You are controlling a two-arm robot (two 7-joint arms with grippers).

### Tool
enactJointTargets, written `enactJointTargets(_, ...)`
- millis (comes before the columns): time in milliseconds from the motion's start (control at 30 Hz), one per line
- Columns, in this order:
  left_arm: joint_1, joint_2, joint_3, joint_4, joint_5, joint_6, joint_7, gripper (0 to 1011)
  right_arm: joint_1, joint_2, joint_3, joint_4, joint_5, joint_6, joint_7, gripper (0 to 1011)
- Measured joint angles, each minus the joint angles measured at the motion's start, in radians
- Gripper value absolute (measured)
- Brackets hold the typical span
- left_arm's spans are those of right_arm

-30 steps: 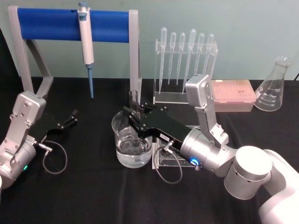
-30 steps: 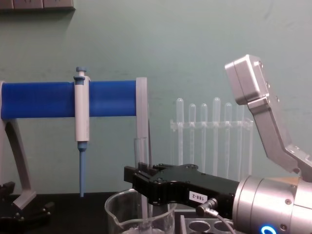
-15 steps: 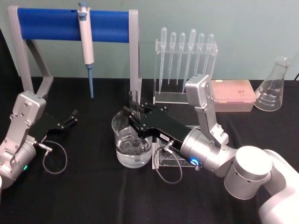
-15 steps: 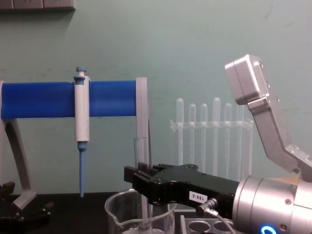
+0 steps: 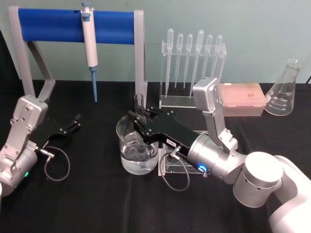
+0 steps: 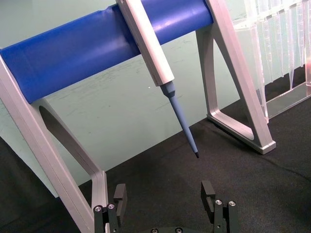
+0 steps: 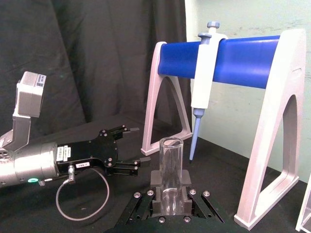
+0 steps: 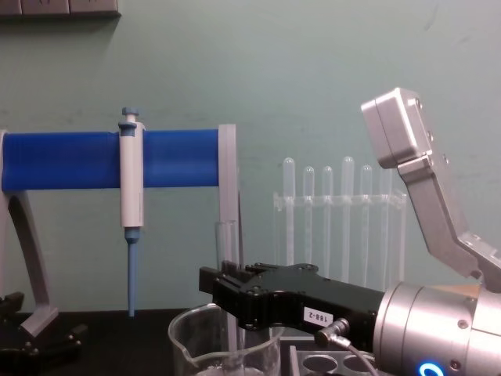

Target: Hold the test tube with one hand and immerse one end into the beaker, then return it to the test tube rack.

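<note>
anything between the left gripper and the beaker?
Bare black tabletop lies between the open left gripper and the beaker, head view.

A black-covered table (image 5: 97, 204) is seen carrying the beaker (image 5: 137, 150) near centre, a clear tube rack (image 5: 175, 167) just beside it, a blue-barred pipette stand (image 5: 77, 29) behind, plus a dropper rack (image 5: 192, 73), pink tip box (image 5: 242, 98) and conical flask (image 5: 283, 90).

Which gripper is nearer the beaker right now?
Right. The right gripper is directly over the beaker, fingers shut on the test tube standing upright in it. The left gripper sits open well off to the beaker's left, low over the table.
</note>
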Motion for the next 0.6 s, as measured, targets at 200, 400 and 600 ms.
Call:
enactJointTargets(200,0.000,0.000,0.000,0.000,0.000,0.000,0.000,1000,0.000,0.000,0.000,0.000,0.000,0.000,0.000,224)
enactJointTargets(400,0.000,0.000,0.000,0.000,0.000,0.000,0.000,1000,0.000,0.000,0.000,0.000,0.000,0.000,0.000,225)
enactJointTargets(600,0.000,0.000,0.000,0.000,0.000,0.000,0.000,1000,0.000,0.000,0.000,0.000,0.000,0.000,0.000,225)
